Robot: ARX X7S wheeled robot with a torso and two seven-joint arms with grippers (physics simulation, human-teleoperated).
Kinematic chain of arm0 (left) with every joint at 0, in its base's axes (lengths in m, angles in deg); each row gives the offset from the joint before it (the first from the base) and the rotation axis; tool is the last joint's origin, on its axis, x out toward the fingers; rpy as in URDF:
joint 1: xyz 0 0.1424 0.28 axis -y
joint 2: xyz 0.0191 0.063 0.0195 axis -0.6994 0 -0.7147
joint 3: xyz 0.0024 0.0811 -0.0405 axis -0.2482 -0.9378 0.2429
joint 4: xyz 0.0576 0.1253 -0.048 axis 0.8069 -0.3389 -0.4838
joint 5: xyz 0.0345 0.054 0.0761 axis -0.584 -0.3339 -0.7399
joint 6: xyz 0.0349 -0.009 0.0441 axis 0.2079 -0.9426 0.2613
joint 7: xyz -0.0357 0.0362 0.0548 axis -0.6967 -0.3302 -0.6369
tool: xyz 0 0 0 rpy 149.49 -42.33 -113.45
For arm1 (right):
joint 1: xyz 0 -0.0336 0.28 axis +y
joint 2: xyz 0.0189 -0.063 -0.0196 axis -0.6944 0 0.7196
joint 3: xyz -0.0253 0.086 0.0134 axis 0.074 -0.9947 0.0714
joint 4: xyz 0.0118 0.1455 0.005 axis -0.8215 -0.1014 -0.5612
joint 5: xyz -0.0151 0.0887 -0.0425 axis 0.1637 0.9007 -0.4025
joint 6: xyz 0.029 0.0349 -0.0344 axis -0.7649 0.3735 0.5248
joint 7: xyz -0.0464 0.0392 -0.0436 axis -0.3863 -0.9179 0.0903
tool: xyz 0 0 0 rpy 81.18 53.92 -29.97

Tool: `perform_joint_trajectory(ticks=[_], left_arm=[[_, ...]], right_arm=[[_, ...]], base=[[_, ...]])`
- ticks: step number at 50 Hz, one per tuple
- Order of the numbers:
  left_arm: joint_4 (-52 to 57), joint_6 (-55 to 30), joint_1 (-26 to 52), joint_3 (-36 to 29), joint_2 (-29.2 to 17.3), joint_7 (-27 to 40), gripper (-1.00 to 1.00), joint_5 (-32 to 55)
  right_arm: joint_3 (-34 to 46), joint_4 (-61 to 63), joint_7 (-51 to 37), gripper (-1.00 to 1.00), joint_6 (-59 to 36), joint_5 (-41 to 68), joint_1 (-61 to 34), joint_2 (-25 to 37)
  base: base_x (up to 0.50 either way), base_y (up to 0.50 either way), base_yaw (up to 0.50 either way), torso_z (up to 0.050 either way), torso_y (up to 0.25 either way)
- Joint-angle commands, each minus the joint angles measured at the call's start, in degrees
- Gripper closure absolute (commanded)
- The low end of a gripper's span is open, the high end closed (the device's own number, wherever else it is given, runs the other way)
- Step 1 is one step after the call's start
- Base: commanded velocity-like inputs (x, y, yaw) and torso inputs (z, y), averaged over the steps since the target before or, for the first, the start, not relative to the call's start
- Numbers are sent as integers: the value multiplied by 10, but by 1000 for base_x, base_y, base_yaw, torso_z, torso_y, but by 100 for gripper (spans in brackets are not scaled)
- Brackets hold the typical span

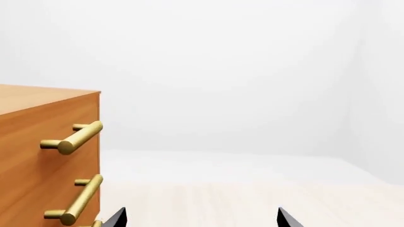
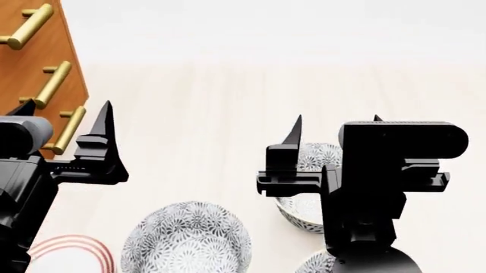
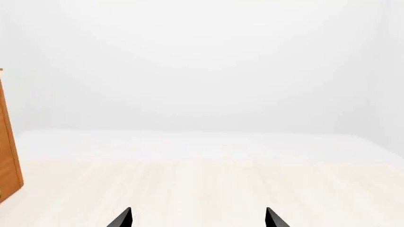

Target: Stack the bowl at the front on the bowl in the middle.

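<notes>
Three look-alike white bowls with grey floral print show in the head view. The nearest one [image 2: 315, 264], taken as the bowl at the front, peeks out at the lower edge under my right arm. The bowl in the middle [image 2: 186, 239] stands lower left of centre. The farthest bowl [image 2: 319, 157] is partly hidden behind my right gripper [image 2: 335, 120], which hangs open above it. My left gripper [image 2: 67, 114] is open too, beside the cabinet. In the wrist views the left gripper [image 1: 202, 218] and right gripper [image 3: 198, 218] show only spread fingertips over bare table; no bowl shows there.
A wooden drawer cabinet [image 2: 38, 68] with brass handles [image 1: 75, 137] stands at the left, close to my left gripper; its edge also shows in the right wrist view [image 3: 7, 156]. A flat red-ringed plate [image 2: 72, 250] lies at the lower left. Pale table [image 2: 227, 96] stretches ahead.
</notes>
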Motion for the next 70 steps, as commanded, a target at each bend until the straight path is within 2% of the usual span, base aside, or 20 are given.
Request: perform_joint_trajectory(ticks=[1, 9, 14, 16, 23, 25, 29, 30, 35, 37, 41, 42, 43, 45, 53, 70], left_arm=[[0, 4, -1, -1, -3, 3, -100, 7], [0, 5, -2, -2, -6, 5, -100, 12], [1, 6, -4, -3, -8, 6, -100, 13], [3, 5, -4, -3, -9, 8, -100, 15], [6, 3, -2, -2, -11, 10, -100, 20], [4, 4, -2, -3, -12, 10, -100, 20], [3, 5, 1, -4, -13, 11, -100, 23], [2, 5, 2, -5, -13, 11, -100, 23], [0, 5, 7, -6, -14, 11, -100, 26], [-8, 12, 7, -9, -15, 9, -100, 23], [-13, 16, 5, -8, -16, 8, -100, 25], [-12, 18, 1, -13, -21, 0, -100, 28], [-13, 18, 2, -14, -21, 0, -100, 28], [-12, 18, 2, -14, -22, 0, -100, 29], [-11, 19, 3, -17, -24, 1, -100, 32], [-13, 23, 1, -23, -29, 3, -100, 38]], right_arm=[[-5, 0, -8, -100, -1, 6, 1, -3], [-13, -9, -28, -100, -32, 8, -10, -10], [-40, 4, -51, -100, -91, 21, -39, -17], [-80, 14, -50, -100, -153, 52, -76, -24], [-127, -45, -57, -100, -242, 70, -173, -14], [-167, -58, -54, -100, -275, 88, -211, -26], [-174, -86, -72, -100, -343, 94, -265, -17], [-179, -113, -110, -100, -348, 137, -276, -6], [-173, -169, -146, -100, -345, 187, -299, 15], [-168, -245, -142, -100, -335, 175, -338, 22], [-154, -299, -129, -100, -305, 166, -346, 33], [-98, -385, -46, -100, -219, 103, -384, 71], [-88, -471, -34, -100, -164, 96, -395, 73], [-86, -630, -33, -100, -162, 95, -398, 73], [-84, -644, -30, -100, -157, 94, -401, 75], [-67, -773, 2, -100, -106, 75, -429, 77]], base=[[500, 0, 0, 0, 0], [0, 0, 0, 0, 0], [0, 0, 0, 0, 0], [0, 0, 0, 0, 0], [0, 0, 0, 0, 0], [0, 0, 0, 0, 0], [0, 0, 0, 0, 0], [0, 0, 0, 0, 0], [0, 0, 0, 0, 0], [0, 0, 0, 0, 0], [0, 0, 0, 0, 0], [0, 0, 0, 0, 0], [0, 0, 0, 0, 0], [0, 0, 0, 0, 0], [0, 0, 0, 0, 0], [0, 0, 0, 0, 0]])
